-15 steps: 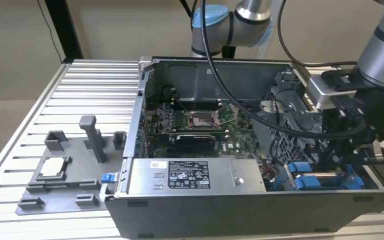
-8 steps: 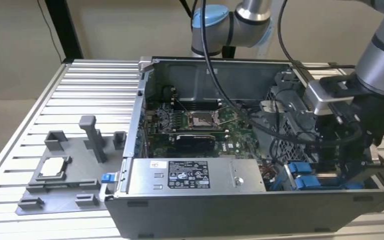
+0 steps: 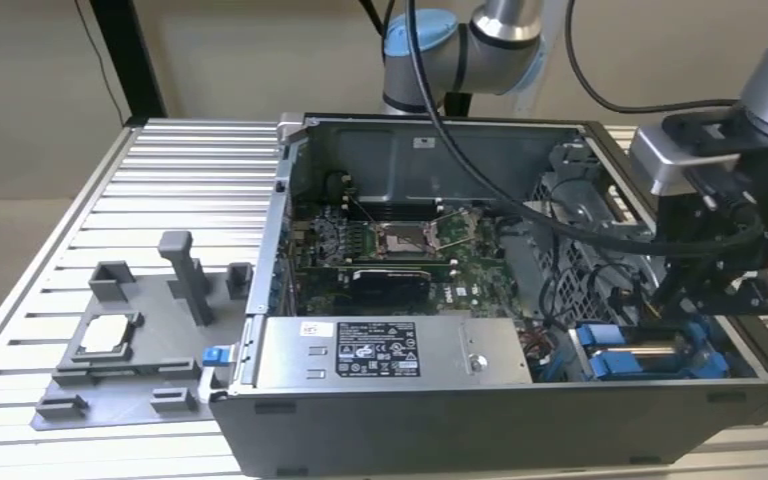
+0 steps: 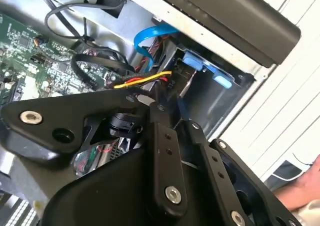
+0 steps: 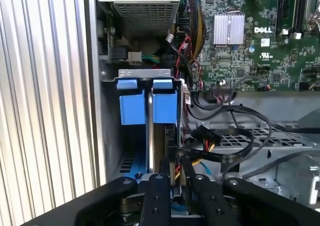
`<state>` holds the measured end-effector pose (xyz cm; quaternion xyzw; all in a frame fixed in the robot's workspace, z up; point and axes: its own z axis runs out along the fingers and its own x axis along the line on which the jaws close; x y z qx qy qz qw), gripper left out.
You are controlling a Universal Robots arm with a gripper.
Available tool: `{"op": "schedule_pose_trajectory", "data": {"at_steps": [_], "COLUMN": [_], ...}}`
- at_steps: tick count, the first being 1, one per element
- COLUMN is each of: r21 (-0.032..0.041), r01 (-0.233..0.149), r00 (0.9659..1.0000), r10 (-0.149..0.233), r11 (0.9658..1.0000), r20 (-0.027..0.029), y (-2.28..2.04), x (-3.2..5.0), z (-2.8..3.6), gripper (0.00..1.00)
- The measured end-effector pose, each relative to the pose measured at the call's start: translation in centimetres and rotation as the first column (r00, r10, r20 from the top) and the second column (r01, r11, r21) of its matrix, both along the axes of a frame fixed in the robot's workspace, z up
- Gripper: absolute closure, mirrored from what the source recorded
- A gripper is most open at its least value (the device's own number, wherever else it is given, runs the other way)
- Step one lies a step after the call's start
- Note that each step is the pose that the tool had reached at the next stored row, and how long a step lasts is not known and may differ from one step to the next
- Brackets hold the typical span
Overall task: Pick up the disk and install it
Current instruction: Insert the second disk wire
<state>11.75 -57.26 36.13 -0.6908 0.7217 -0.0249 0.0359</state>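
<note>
a: where is the disk [image 3: 651, 358]?
b: low in the computer case [image 3: 357, 420], in the bay beside the power supply [image 3: 384, 352], blue carrier tabs showing.
a: and the gripper [image 3: 684, 300]?
b: just above the disk, inside the case. in the first wrist view its fingers [image 5: 156, 196] sit narrow near the blue carrier [image 5: 148, 106]; whether they grip it, i cannot tell.

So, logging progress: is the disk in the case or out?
In: the disk sits in the case's corner bay, gripper just above it.
</note>
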Motion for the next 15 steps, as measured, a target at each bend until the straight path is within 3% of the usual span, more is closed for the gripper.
{"op": "schedule_pose_trajectory", "data": {"at_steps": [4, 6, 9, 15], "r21": [0.0001, 0.0001, 0.0, -0.0006], "r01": [0.0, 0.0, 0.0, 0.0], "r00": [1.0, 1.0, 1.0, 1.0], "r10": [0.0, 0.0, 0.0, 0.0], "r11": [1.0, 1.0, 1.0, 1.0], "r20": [0.0, 0.0, 0.0, -0.003], "y": [0.0, 0.0, 0.0, 0.0], "x": [0.0, 0.0, 0.01, 0.0], "z": [1.74, 2.29, 2.67, 2.68], "gripper": [0.0, 0.0, 0.0, 0.0]}}
